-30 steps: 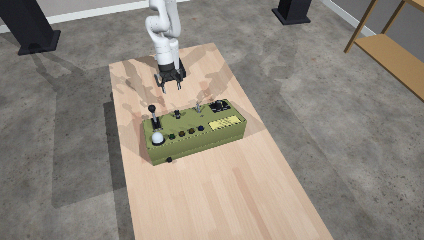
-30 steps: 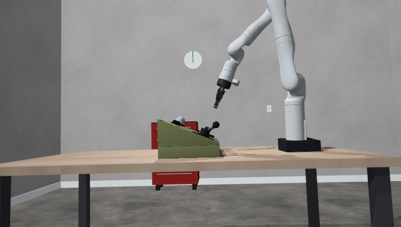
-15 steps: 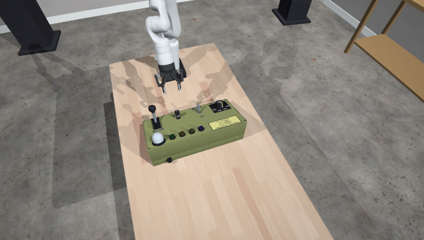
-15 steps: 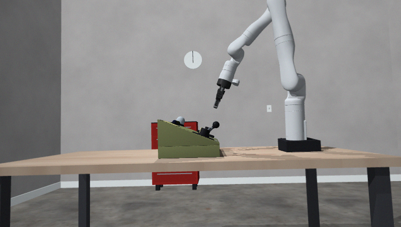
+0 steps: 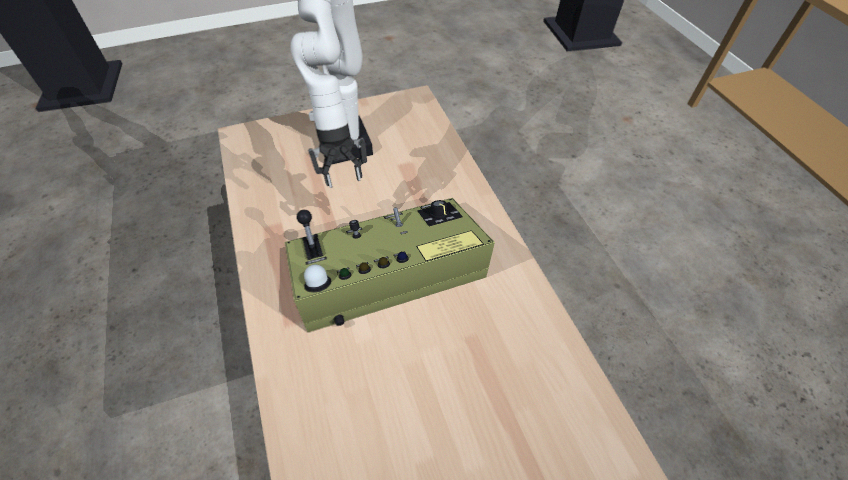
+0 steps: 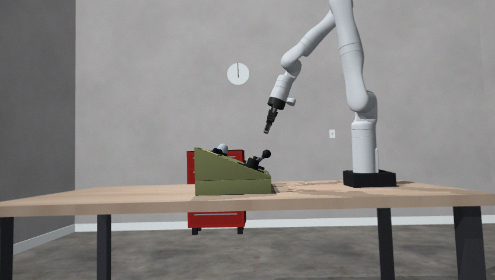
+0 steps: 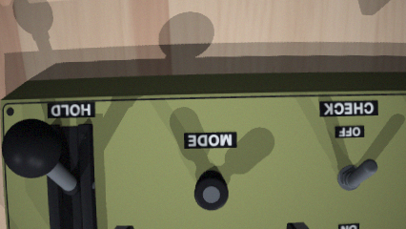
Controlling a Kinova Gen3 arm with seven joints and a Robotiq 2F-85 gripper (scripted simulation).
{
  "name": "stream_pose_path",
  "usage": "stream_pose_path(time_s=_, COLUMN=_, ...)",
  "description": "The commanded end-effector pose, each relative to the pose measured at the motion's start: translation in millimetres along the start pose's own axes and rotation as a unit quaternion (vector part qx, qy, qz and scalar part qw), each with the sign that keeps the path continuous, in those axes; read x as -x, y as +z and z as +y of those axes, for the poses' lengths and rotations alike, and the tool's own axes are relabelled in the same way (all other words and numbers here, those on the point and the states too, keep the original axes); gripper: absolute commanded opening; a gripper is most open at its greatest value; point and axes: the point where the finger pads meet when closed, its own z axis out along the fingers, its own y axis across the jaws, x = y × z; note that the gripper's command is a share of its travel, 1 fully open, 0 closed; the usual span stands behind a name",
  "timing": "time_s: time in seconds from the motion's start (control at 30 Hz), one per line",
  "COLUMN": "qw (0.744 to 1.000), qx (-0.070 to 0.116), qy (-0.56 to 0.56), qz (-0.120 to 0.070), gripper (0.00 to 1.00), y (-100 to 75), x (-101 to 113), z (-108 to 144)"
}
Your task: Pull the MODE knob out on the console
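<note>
An olive green console sits on the wooden table, its sloped panel facing up. The MODE knob is a small black knob with a grey centre near the panel's far edge; in the wrist view it sits just below its MODE label. My gripper is open and empty, hanging in the air above and behind the console, tilted toward the panel. It also shows in the side view, well above the console. The fingertips just show at the bottom edge of the wrist view.
On the panel, a black ball lever marked HOLD stands left of the knob, and a CHECK toggle switch lies right of it. A white dome button, several small coloured lamps, a rotary selector and a yellow plate also sit there. The arm's base stands behind.
</note>
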Motion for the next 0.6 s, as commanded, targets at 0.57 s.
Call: stream_pose_path(time_s=0.57, qw=1.0, qx=0.0, qy=0.0, qz=0.0, gripper=0.77, y=16.6, x=0.5, z=-0.1)
